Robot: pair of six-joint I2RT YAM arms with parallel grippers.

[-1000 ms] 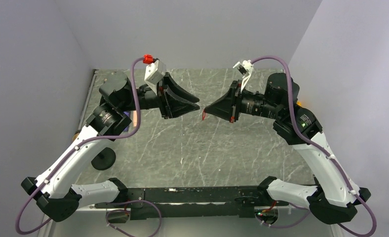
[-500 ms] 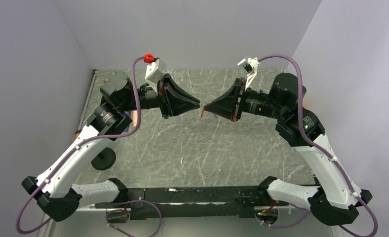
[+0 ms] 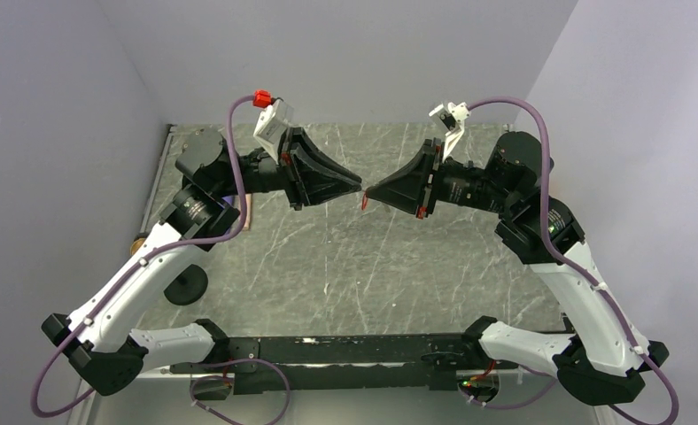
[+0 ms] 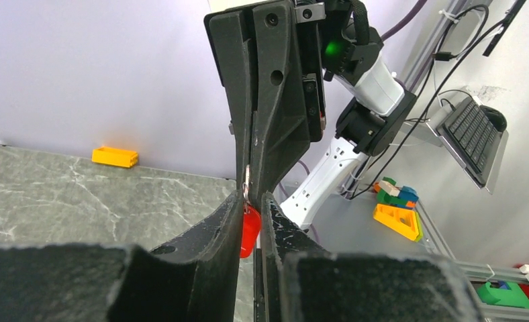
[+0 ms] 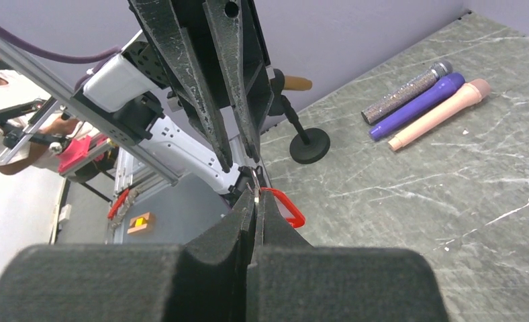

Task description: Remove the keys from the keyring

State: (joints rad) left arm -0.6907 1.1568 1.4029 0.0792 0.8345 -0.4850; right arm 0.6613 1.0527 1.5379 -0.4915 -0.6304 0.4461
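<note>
Right gripper (image 5: 254, 200) is clamped shut on the keyring (image 5: 283, 208) in mid-air above the marble table (image 3: 328, 266), its red tag (image 4: 250, 231) dangling; left gripper (image 4: 251, 204) stands narrow just short of the tag, not gripping it; I would nip metal only, then draw apart slowly.

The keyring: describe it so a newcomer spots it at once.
Above the middle of the marble table, the left gripper and right gripper face tip to tip. The keyring hangs from the right gripper: a tiny red tag, unlike the red plug atop the left wrist.
</note>
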